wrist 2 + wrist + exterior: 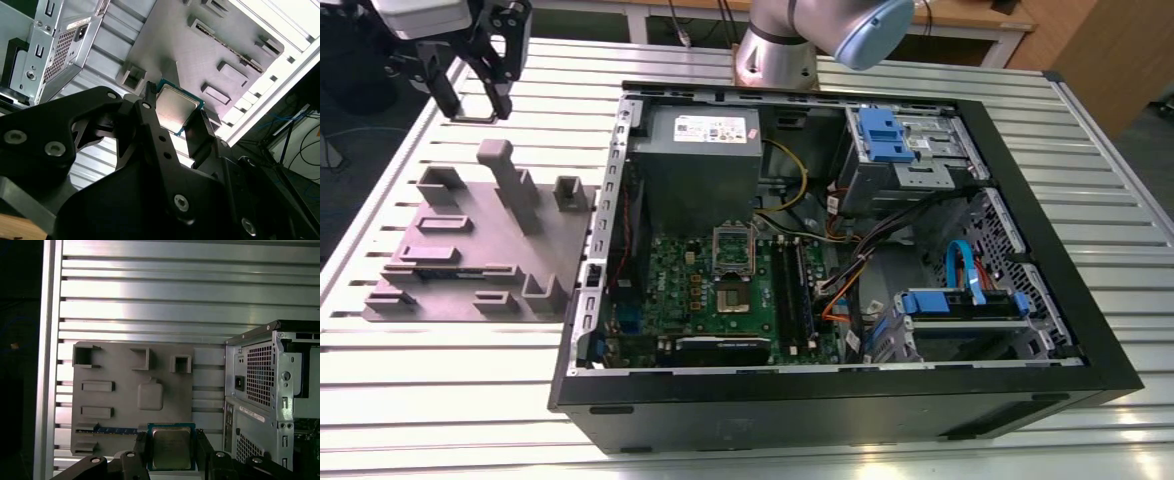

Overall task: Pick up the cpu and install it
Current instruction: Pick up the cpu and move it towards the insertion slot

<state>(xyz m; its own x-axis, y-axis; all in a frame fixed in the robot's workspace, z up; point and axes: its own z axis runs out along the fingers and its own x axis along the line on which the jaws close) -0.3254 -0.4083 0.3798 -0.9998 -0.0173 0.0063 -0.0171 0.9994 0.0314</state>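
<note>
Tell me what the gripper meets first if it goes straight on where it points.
Probably the grey fixture plate: in the first wrist view the gripper, shut on the cpu, points down near its edge. Depth is unclear; it might be the slatted table.

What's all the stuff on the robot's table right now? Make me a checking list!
Surface: slatted metal table.
Job's things: cpu held up in the air, near the grey holder plate; green motherboard inside the open computer case.
Clutter: nothing seen.
Grippers: tool shut on the cpu's edges.
Cables: blue cable and yellow wire inside the case.
Surroundings: robot arm base behind the case; wooden furniture beyond.
</note>
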